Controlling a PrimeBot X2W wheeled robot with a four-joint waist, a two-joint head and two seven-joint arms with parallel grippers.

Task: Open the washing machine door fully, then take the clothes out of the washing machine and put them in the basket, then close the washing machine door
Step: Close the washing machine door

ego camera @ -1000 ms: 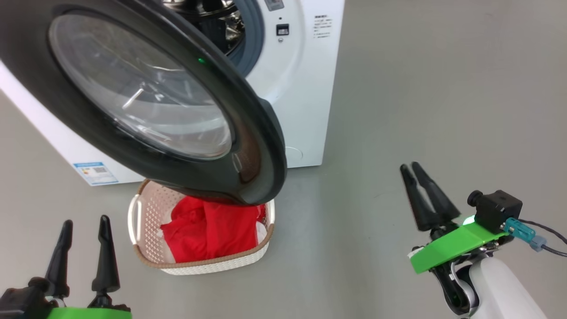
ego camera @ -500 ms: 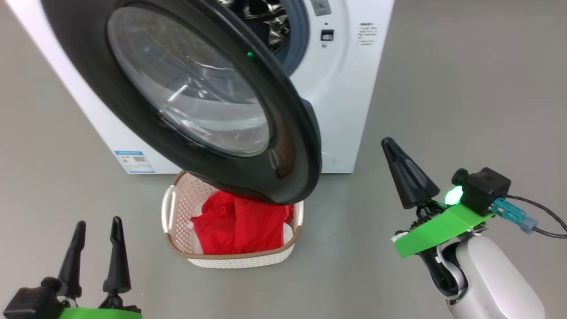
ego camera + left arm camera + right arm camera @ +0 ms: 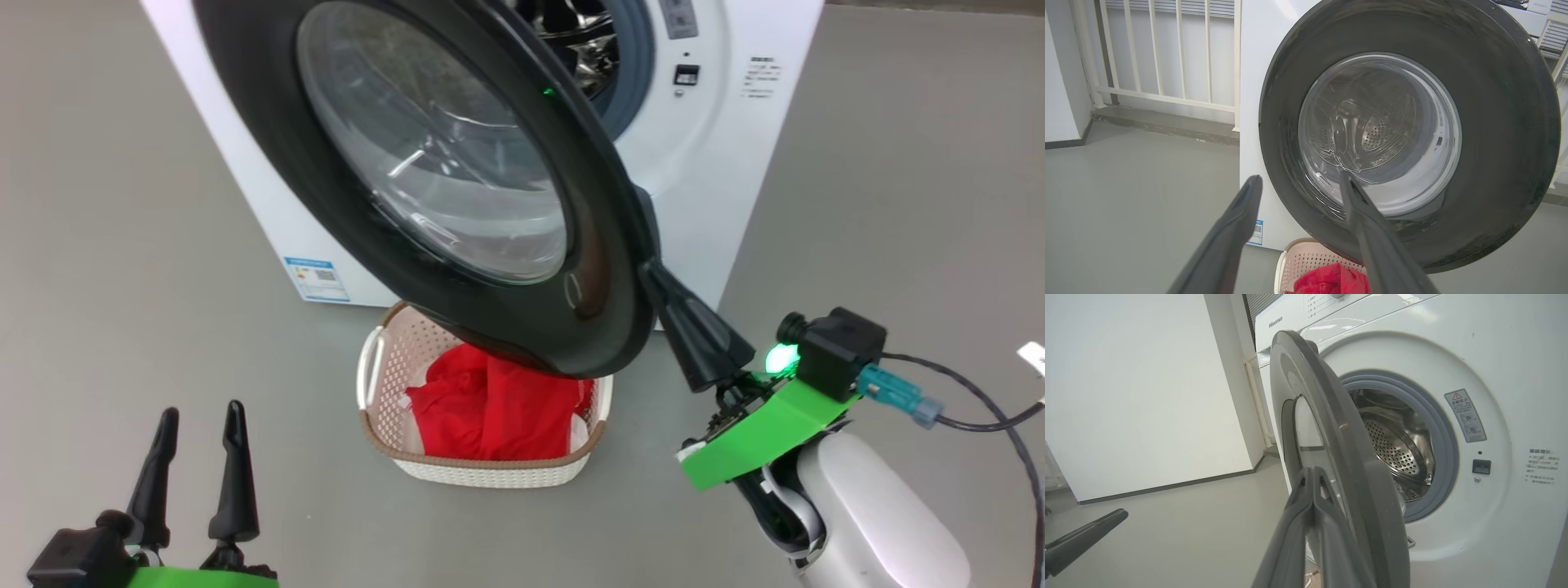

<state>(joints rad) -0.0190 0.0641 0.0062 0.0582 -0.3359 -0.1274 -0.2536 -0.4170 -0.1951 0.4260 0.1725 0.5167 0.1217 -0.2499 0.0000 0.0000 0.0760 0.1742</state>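
Above the grey floor, the closed right gripper is touching the washing machine door; the left gripper is gaping.

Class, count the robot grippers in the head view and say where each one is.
2. The left gripper, open, is at lower left; the right gripper, shut, is by the lower rim of the washing machine door.

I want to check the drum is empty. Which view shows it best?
The right wrist view: past the edge of the door it looks straight into the open drum. The head view catches a sliver at the top; the left wrist view sees it through the door glass.
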